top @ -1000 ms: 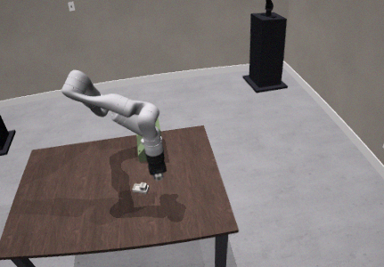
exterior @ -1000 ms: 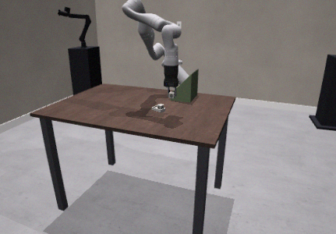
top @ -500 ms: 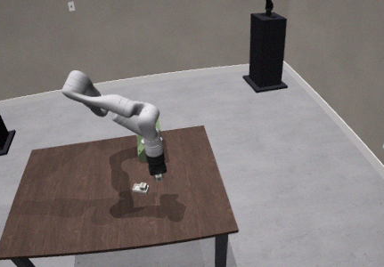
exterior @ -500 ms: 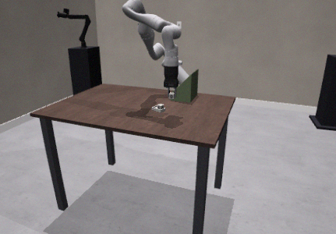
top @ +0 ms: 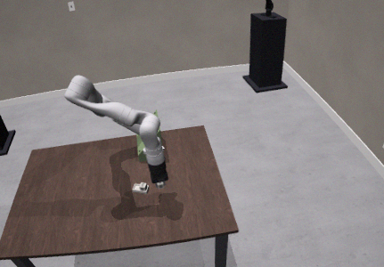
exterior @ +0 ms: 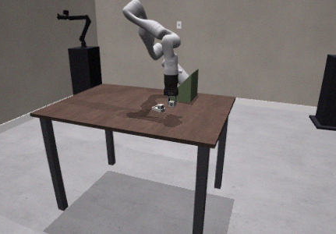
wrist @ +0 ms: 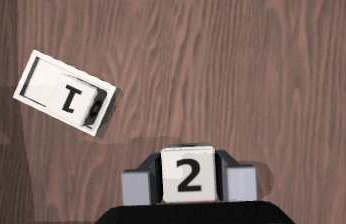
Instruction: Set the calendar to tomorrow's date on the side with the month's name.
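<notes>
My gripper holds a white cube showing a black 2; the tray beside it carries a cube reading 1.

A green wedge-shaped panel stands on the wooden table, with black pedestals around the room.

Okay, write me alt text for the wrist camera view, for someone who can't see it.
Seen from above, the end effector at the bottom edge grips a white cube with a black 2 on its top face. Up and to the left, a tilted white tray on the brown wooden table holds one cube showing a 1, with its other slot open.
</notes>
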Tool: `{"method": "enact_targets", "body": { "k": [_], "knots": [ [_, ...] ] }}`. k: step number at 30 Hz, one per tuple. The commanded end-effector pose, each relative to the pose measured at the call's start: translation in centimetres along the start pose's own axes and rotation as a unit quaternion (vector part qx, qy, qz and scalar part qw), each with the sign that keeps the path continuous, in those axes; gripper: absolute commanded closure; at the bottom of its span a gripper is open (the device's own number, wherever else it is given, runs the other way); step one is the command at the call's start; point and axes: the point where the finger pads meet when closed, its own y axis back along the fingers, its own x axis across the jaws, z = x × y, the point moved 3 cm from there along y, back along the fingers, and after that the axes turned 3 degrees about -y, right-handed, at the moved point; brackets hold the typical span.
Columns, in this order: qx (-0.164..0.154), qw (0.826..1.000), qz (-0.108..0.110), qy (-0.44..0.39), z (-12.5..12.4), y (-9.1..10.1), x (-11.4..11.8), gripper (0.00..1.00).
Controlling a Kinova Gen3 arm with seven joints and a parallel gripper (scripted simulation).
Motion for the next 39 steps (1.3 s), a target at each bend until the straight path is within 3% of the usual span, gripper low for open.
{"method": "enact_targets", "body": {
  "k": [1, 13, 39],
  "knots": [
    [0.007, 1.000, -0.004, 0.002, -0.5, -1.7, -0.1, 0.43],
    [0.007, 1.000, -0.004, 0.002, -0.6, -4.5, -0.1, 0.43],
    [0.007, 1.000, -0.004, 0.002, -0.6, -4.6, -0.1, 0.43]
  ]
}}
